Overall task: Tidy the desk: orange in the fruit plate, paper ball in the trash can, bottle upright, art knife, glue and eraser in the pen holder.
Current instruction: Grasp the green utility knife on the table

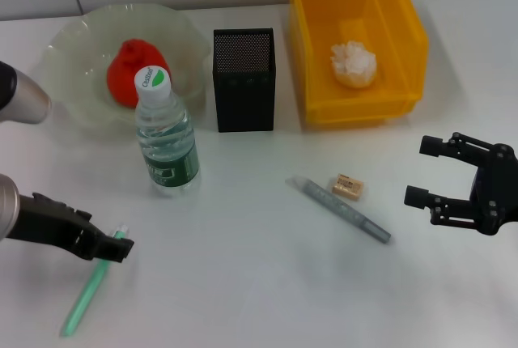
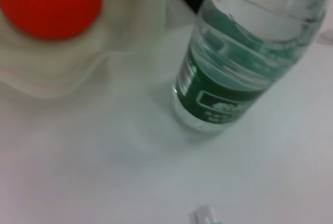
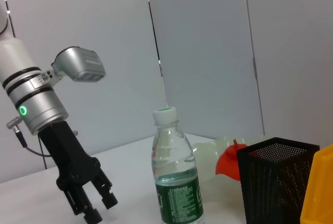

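The orange [image 1: 129, 74] lies in the pale-green fruit plate [image 1: 74, 39] at the back left. In front of the plate the bottle [image 1: 167, 136] stands upright. The black mesh pen holder [image 1: 244, 81] is at mid-back. Inside the yellow trash can [image 1: 322, 57] sits the paper ball [image 1: 354, 63]. The tan eraser [image 1: 346, 187] rests beside a grey pen-shaped tool [image 1: 341, 210]. A green stick [image 1: 87, 293] lies at the front left; which of the two is art knife or glue I cannot tell. My left gripper [image 1: 120, 249] hangs open over the stick's white tip. My right gripper [image 1: 421, 171] is open, right of the eraser.
In the right wrist view the left gripper [image 3: 100, 208] hangs beside the bottle [image 3: 174, 182], with the pen holder [image 3: 276, 182] and orange [image 3: 229, 161] behind. The left wrist view shows the bottle [image 2: 234, 67] and orange [image 2: 49, 2] close by. The table's front edge is out of view.
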